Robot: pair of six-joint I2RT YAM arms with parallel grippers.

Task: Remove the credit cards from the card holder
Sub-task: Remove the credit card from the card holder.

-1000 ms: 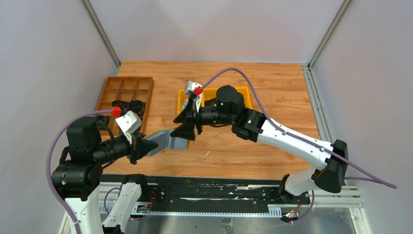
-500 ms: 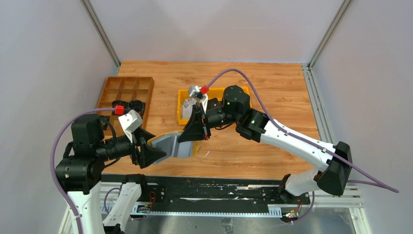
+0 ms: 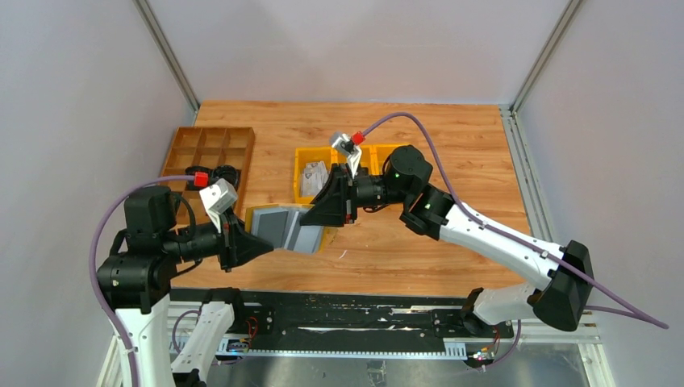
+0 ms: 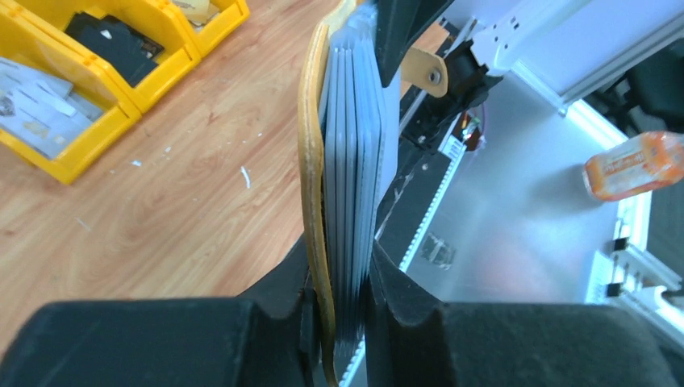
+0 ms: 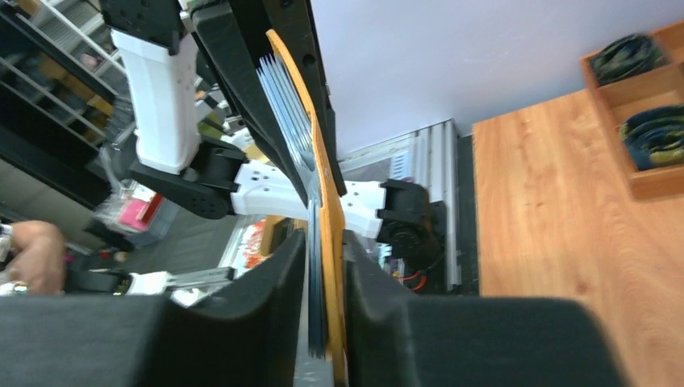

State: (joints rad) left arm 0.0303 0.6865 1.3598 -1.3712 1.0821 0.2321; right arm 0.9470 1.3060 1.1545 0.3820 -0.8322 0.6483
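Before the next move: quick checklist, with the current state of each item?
1. Hold of left fingers on the mustard-yellow folding card holder: ok, clamped.
2. Hold of right fingers on its other end: ok, clamped.
3. Holder clear of the wooden table: ok, held in the air.
4. Grey lining exposed: ok, it faces up in the top view.
5. Card edge separated for a pinch: cannot tell, the grey layers are stacked edge-on.
6. Free fingers to pull a card: not ok, both sets are occupied.
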